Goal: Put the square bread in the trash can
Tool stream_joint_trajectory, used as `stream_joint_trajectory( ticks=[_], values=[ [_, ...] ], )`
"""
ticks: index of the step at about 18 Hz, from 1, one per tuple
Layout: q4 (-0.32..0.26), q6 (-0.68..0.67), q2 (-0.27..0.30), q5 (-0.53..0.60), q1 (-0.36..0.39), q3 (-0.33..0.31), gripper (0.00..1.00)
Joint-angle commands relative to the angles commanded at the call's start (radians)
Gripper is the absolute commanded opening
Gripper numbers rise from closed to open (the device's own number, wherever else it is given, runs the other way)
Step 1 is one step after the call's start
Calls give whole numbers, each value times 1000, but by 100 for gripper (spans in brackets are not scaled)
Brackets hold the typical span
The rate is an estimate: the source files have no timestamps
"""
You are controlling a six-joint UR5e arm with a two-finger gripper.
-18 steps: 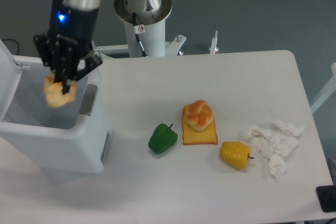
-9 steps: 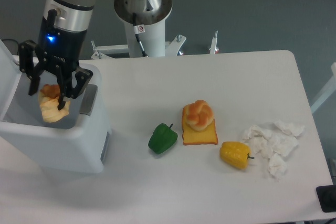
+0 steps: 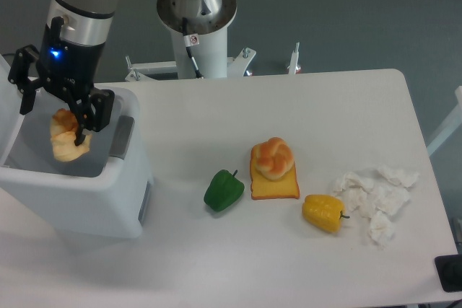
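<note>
Pincer (image 3: 67,135) releasing square bread (image 3: 66,137) — inside trash can (image 3: 86,200) rim, clear of walls

The trash can (image 3: 94,200) looks like smooth white plastic. The worktop (image 3: 325,106) is matt white. Both peppers, green (image 3: 223,190) and yellow (image 3: 324,212), look glossy. The tissue (image 3: 375,196) on the right is crumpled paper.

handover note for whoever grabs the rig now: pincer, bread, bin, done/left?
Pincer: letting go of the square bread, held over the open trash can, just at its opening.
Done: bread picked up and carried to the bin.
Left: finish releasing the bread into the bin, then pull the arm clear.
Not part of the job, on the table: green pepper, yellow pepper, bun on the flat orange slice, crumpled tissue.
</note>
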Motion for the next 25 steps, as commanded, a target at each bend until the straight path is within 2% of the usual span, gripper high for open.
stream_joint_trajectory(
  ticks=[7, 16, 25],
  values=[
    [2, 9, -14, 0, 3, 6, 100],
    [-2, 75, -12, 0, 100, 8, 100],
    [-5, 74, -9, -2, 106, 6, 100]
  ],
)
